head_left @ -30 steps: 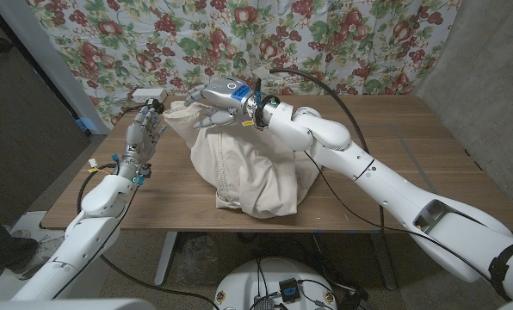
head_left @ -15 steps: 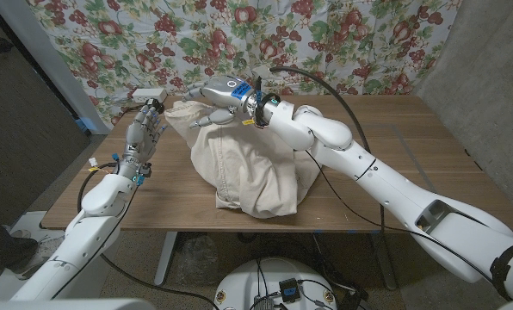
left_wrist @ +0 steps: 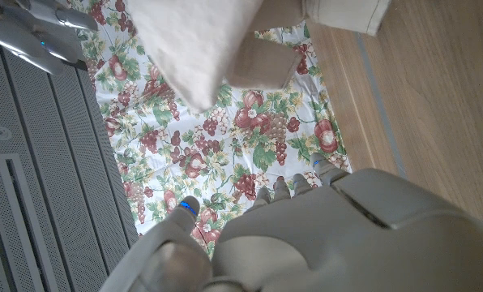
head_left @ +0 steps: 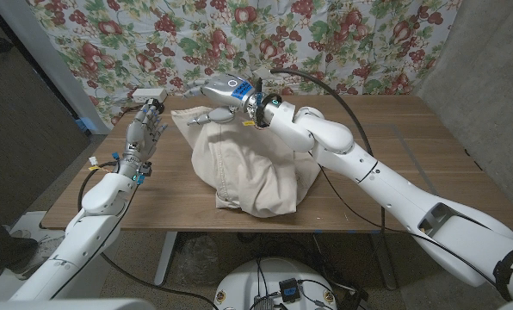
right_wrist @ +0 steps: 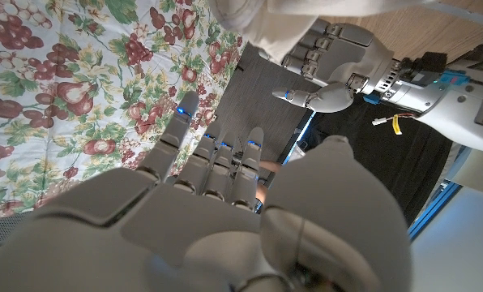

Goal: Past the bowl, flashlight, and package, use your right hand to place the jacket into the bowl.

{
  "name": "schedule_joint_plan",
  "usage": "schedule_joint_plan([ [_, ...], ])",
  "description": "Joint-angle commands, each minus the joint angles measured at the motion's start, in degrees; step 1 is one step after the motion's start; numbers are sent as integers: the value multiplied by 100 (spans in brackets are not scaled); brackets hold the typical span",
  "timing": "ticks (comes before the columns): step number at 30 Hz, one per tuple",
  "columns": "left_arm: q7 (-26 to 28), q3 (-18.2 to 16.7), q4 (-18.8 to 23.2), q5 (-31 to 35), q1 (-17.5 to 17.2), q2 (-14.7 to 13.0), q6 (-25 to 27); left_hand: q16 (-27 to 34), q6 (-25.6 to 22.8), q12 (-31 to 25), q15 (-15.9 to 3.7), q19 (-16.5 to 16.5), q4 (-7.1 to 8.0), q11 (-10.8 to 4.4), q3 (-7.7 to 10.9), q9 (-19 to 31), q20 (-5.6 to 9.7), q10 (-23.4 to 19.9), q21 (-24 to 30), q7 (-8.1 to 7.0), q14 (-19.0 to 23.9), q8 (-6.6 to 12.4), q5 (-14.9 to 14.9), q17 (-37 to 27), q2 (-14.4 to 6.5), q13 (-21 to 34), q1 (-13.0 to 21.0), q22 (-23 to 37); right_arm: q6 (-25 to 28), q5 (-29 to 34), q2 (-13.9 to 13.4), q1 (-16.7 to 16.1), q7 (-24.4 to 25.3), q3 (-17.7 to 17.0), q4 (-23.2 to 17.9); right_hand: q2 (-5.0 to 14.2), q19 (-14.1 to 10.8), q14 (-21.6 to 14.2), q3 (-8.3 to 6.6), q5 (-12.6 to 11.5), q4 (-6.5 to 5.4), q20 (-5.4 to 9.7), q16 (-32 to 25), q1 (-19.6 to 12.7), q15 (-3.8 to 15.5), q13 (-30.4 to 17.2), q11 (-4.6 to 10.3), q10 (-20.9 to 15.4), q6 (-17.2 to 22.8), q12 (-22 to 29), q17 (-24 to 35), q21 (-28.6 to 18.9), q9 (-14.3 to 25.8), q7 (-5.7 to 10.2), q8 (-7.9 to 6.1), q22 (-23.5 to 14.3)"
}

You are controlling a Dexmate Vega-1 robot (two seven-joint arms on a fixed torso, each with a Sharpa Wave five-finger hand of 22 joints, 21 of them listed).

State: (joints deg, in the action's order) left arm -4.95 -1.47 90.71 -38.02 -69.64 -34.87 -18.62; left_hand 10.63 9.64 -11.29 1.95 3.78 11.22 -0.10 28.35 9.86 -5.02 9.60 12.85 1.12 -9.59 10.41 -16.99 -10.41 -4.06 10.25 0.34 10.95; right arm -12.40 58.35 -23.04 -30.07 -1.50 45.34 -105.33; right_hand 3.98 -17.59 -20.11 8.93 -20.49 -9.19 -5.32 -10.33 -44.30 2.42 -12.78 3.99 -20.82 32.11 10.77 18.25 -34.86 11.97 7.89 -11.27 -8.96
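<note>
A cream jacket (head_left: 250,165) lies heaped in the middle of the wooden table (head_left: 411,155) and also shows in the left wrist view (left_wrist: 197,49) and the right wrist view (right_wrist: 306,15). My right hand (head_left: 216,93) hovers just over the jacket's far left top, fingers stretched out and holding nothing (right_wrist: 225,211). My left hand (head_left: 144,129) is held level left of the jacket, fingers apart and pointing forward, empty (left_wrist: 306,235). It is also in the right wrist view (right_wrist: 339,61). I cannot see a bowl, flashlight or package; the heap hides whatever is under it.
A small white box (head_left: 151,93) sits at the table's far left corner. A floral curtain (head_left: 325,34) hangs behind the table. A black cable (head_left: 343,108) arcs over my right arm. Bare wood lies right of the jacket.
My right hand's fingers, curled down onto the jacket's top fold before, have straightened and lifted off it. The left hand has not moved.
</note>
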Motion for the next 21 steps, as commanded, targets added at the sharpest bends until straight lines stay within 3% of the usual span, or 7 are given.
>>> schedule_joint_plan([
  [1,44,6,46,34,-33,4,-8,2,262,-4,27,-28,-21,0,-21,20,-25,457,-4,-26,-416,3,-25,-1,-617,20,-4,15,123,252,-79,-45,114,32,-135,45,346,386,95,-98,37,183,14,131,564,39,6,209,-148,-29,-124,342,-9,57,33,-32],
  [5,37,22,86,36,-53,-1,8,1,257,-7,29,-28,-21,3,-21,20,-23,449,-4,-27,-418,5,-25,-1,-617,20,-4,15,150,290,-123,-75,124,22,-189,75,541,619,134,-150,54,250,8,189,525,63,41,457,-332,-58,-206,554,-15,137,72,-35],
  [17,159,-25,326,93,-179,-21,53,3,255,-5,24,-29,-22,-1,-22,20,-27,455,-4,-31,-414,5,-26,-1,-616,20,-3,15,179,293,-295,-194,166,-115,-365,137,693,1102,227,-215,48,220,6,375,364,97,15,833,-862,-55,-339,870,-26,228,123,-40],
  [21,220,-16,394,127,-191,-39,132,2,254,-6,23,-33,-22,6,-22,20,-22,452,-2,-30,-415,5,-26,-1,-617,20,-3,15,153,300,-334,-236,272,-148,-349,155,835,1447,264,-244,70,230,32,428,267,110,13,1113,-1103,-75,-408,1054,-31,235,124,-43],
])
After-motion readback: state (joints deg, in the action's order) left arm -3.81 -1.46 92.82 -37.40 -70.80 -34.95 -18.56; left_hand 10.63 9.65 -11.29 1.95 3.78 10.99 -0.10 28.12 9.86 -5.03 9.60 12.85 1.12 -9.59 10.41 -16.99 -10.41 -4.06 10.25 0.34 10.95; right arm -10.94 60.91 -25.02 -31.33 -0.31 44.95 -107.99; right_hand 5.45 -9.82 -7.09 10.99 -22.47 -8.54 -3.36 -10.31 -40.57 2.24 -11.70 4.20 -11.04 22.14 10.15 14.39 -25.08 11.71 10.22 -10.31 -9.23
